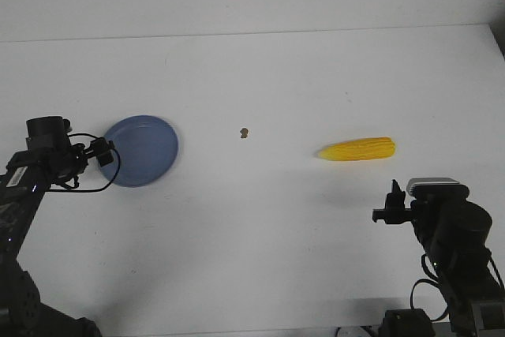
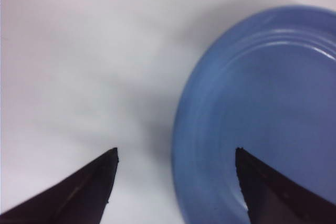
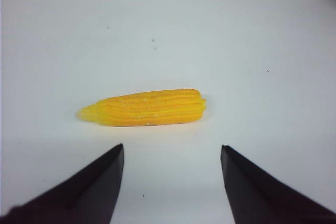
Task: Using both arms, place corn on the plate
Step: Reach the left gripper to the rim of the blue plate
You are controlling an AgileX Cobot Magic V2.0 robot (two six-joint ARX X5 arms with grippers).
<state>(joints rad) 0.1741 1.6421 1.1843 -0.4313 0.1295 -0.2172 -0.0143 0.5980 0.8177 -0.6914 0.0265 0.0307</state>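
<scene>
Corn [image 1: 357,149] lies on the white table [image 1: 260,234], right of centre, well apart from the plate [image 1: 146,147], which sits far to the left. Nothing is on the plate yet.

My right gripper [image 3: 172,153] is the nearer one to the corn. In the right wrist view the cob [image 3: 144,107] lies straight ahead of my fingers, beyond the tips, not touching them. Its long axis runs crosswise to my reach, pointed end toward my left finger [image 3: 100,179], blunt end toward the right one. Right fingers are spread wide and hold nothing. My judgement: the gap looks narrower than the cob is long, so I must close across its thickness; that may call for a wrist turn before descent.

My left gripper [image 2: 176,156] hovers at the near-left edge of the plate [image 2: 262,103]. Left fingers are also spread and empty; one tip sits over bare table, the other over the plate's rim. I cannot tell whether that tip touches the rim or hangs above it.

Hard to read: the front view shows my right gripper [image 1: 388,209] only as a dark block, fingers not separable. The left one [image 1: 101,151] overlaps the plate edge there, cables in the way. A small brown speck [image 1: 244,132] lies mid-table between plate and corn; too small to identify. The plate's far right side is cut off in the left wrist view
</scene>
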